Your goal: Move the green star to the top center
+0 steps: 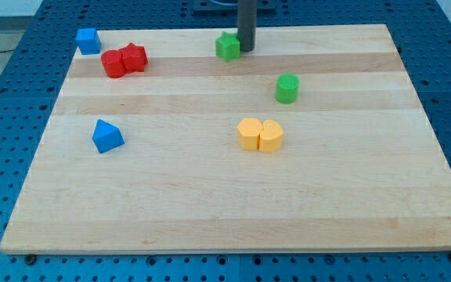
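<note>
Your tip (246, 49) touches the small green star-shaped block's (227, 46) right side at far centre (nothing gripped); pushing further left risks overshoot.

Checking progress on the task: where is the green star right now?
The green star sits near the board's top edge, about centre in the view, with my tip right beside it on the view's right. The green cylinder lies below, to the right.

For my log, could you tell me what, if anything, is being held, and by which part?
Nothing is held: my tip only stands against the green star's right side, at the view's top center.
</note>
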You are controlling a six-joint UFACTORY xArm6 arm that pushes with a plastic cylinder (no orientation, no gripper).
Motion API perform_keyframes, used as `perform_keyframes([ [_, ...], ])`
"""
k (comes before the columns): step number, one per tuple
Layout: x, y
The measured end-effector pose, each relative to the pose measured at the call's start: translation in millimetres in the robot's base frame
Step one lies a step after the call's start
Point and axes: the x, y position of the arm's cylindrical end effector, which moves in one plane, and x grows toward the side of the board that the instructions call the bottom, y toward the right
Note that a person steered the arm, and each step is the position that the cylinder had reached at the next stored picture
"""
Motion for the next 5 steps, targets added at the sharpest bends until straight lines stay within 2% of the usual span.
perform_keyframes([
  [1, 12.0, -5.2],
  [2, 53.3, -6.8],
  [3, 75.3, -38.6],
  [5, 40.5, -48.3],
])
